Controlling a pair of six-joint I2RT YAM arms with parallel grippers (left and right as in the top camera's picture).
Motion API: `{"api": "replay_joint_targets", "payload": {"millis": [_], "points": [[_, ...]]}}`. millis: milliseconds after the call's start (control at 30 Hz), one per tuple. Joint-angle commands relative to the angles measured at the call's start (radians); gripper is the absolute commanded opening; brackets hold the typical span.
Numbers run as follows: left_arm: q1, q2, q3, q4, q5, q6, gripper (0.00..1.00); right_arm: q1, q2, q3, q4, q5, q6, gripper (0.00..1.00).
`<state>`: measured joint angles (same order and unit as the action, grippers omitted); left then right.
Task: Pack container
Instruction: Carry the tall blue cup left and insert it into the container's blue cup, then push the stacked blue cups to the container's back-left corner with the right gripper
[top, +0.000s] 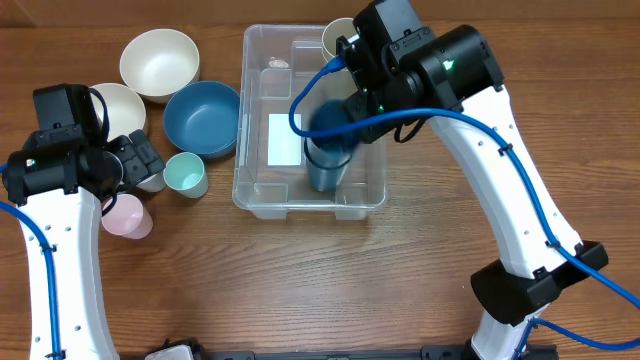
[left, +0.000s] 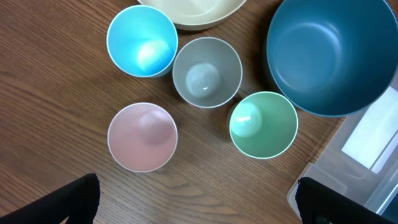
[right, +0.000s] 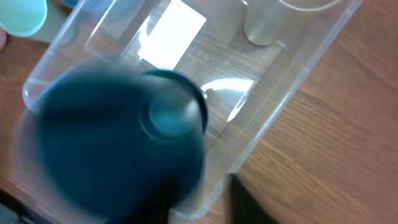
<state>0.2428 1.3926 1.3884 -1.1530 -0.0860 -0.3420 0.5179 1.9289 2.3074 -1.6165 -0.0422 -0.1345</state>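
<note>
I am part way through packing cups into the container (top: 255, 185), the clear plastic bin right under my right hand (top: 338, 110). A dark blue cup (top: 323, 160) is at that hand, high above another blue cup that stands in the bin. It looks smeared in both views, so I think I am letting it drop into the other blue cup just now. The fingers are blurred too, but they are opening to let go of the cup. Past the hand, in the far corner of the bin, stands a beige cup (right: 267, 22). The white label (right: 173, 34) on the bin floor is bare, so there is lots of room left.

My left hand (left: 198, 190) hangs over the other cups with its fingers wide apart and nothing between them. Just ahead of the fingers are a pink cup (left: 142, 137) and a green cup (left: 263, 124). A bit further are a grey cup (left: 207, 71) and a light blue cup (left: 142, 40). All four stand up and are empty. Beyond them are a big blue bowl (left: 333, 56) and a cream bowl (left: 193, 14), both empty too.

Next I should make sure the blue cups stand firm, then lift the right hand straight up. After that the left hand can go down and pinch one cup by its rim. The cups sit close together, so I must aim with care.
</note>
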Motion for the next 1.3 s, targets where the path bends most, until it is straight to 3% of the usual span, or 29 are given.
{"api": "replay_joint_targets", "payload": {"millis": [0,333,500,667,800,1267], "points": [[0.004,0.002,0.022,0.001,0.009,-0.014,1.0,0.005,0.003,0.003,0.017,-0.005,-0.002,0.48],[0.004,0.002,0.022,0.001,0.009,-0.014,1.0,0.047,0.003,0.003,0.003,-0.079,0.0,0.5],[0.004,0.002,0.022,0.001,0.009,-0.014,1.0,0.056,0.025,0.003,0.014,-0.044,0.207,0.5],[0.004,0.002,0.022,0.001,0.009,-0.014,1.0,0.056,0.094,0.003,0.01,0.051,0.3,0.49],[0.004,0.002,0.022,0.001,0.009,-0.014,1.0,0.056,0.151,0.003,0.011,0.077,0.337,0.34],[0.004,0.002,0.022,0.001,0.009,-0.014,1.0,0.059,0.125,0.019,0.011,0.132,0.291,0.42]]}}
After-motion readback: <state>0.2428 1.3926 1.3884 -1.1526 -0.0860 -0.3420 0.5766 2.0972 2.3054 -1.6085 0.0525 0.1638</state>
